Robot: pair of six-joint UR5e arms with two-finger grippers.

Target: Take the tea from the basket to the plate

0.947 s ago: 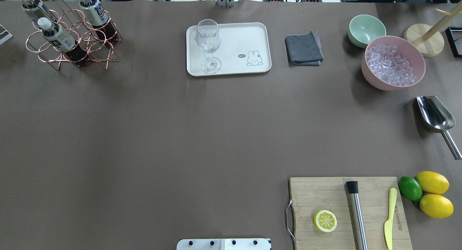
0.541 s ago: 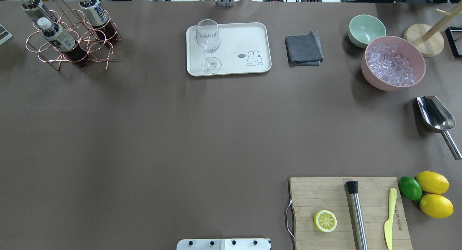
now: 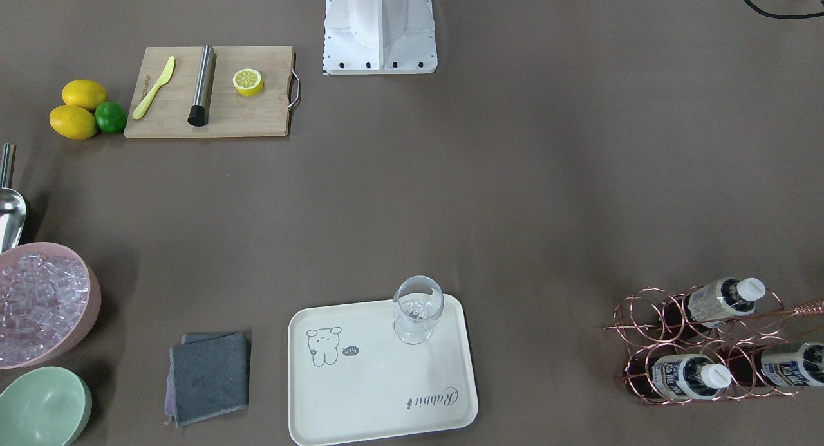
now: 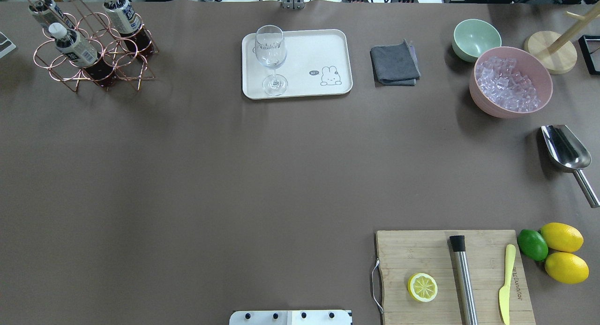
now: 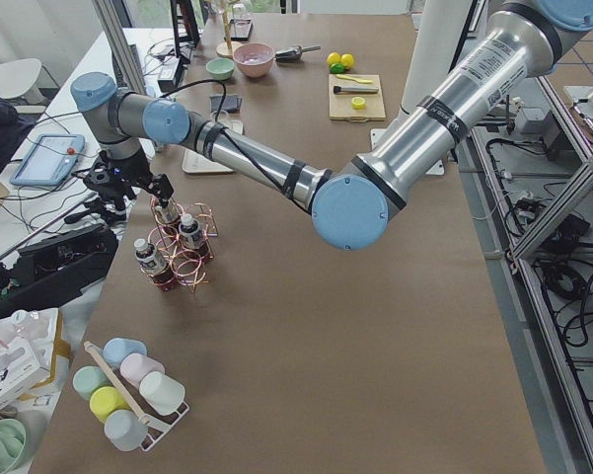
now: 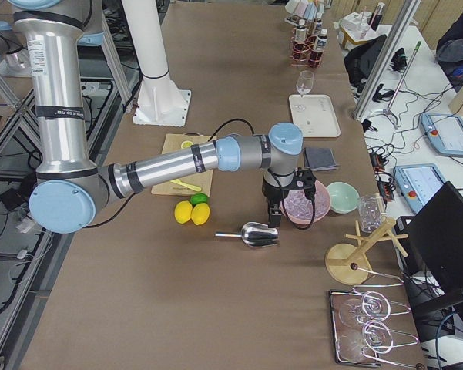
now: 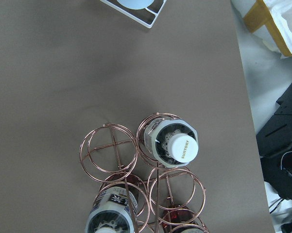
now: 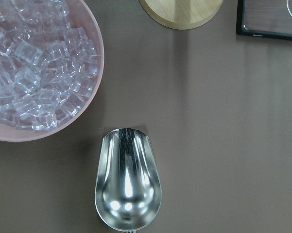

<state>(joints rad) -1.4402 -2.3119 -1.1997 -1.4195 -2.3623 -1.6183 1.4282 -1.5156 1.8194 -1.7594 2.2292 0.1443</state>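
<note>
At far-left corner: tea in basket | glass on plate, L edge

Counted on the counter: three tea bottles in one wire basket, one plate, one stemmed glass, one grey cloth, two bowls, one steel scoop, one cutting board, two whole lemons, one lime, one lemon half, one steel muddler, one yellow knife, one wooden stand.

Rings of the copper wire basket stand under my left claw; open brown tabletop reaches the cream rectangular tray. A clear stemmed glass blocks its nearer end.
</note>
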